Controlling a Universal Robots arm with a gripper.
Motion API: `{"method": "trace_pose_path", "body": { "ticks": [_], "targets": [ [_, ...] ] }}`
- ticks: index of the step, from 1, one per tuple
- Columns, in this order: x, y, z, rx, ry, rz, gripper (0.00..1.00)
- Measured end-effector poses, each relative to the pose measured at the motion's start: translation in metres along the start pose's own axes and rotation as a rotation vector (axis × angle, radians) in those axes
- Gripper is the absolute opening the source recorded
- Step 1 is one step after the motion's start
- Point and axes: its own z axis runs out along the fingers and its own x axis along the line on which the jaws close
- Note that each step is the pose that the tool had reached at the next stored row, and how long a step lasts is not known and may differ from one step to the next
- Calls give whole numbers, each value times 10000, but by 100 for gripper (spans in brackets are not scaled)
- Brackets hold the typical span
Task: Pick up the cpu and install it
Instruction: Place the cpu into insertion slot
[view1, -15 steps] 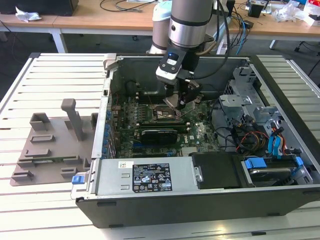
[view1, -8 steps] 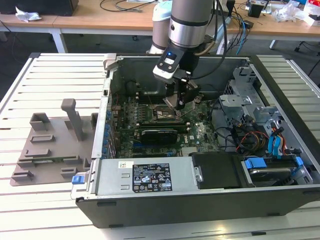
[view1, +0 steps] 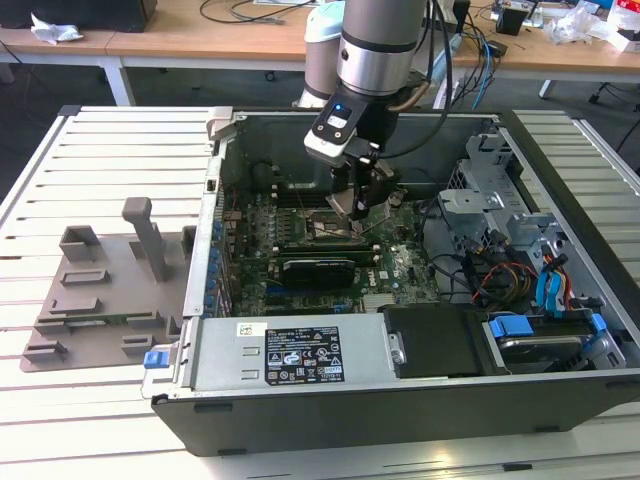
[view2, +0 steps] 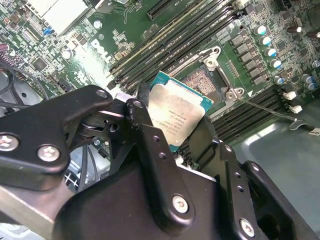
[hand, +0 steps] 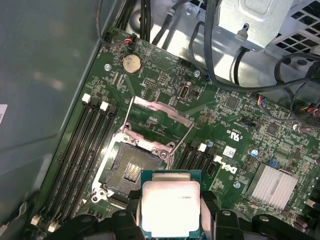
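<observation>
The cpu (view2: 176, 113) (hand: 171, 206), a flat square chip with a silvery metal top and a green rim, sits between my black fingers (view2: 150, 145). My gripper (view1: 362, 203) (view2: 172, 125) (hand: 170, 210) is shut on the cpu and hangs inside the open computer case, just above the green motherboard (view1: 300, 240). The open cpu socket (hand: 129, 171) (view2: 204, 82) lies directly beside the chip, with its metal load frame (hand: 157, 112) swung up. The chip is apart from the socket, held above its edge.
Black memory slots (hand: 82, 145) flank the socket. A black graphics card (view1: 318, 268) lies across the board. Cables and a drive cage (view1: 500, 230) fill the case on the exterior view's right. A grey plastic tray (view1: 100, 290) rests on the slatted table at the exterior view's left.
</observation>
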Motion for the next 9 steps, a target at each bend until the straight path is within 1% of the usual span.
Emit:
{"method": "trace_pose_path", "body": {
  "ticks": [3, 9],
  "targets": [
    [0, 0, -1, 3, 0, 37, 55],
    [-1, -1, 1, 18, 12, 348, 55]
  ]
}}
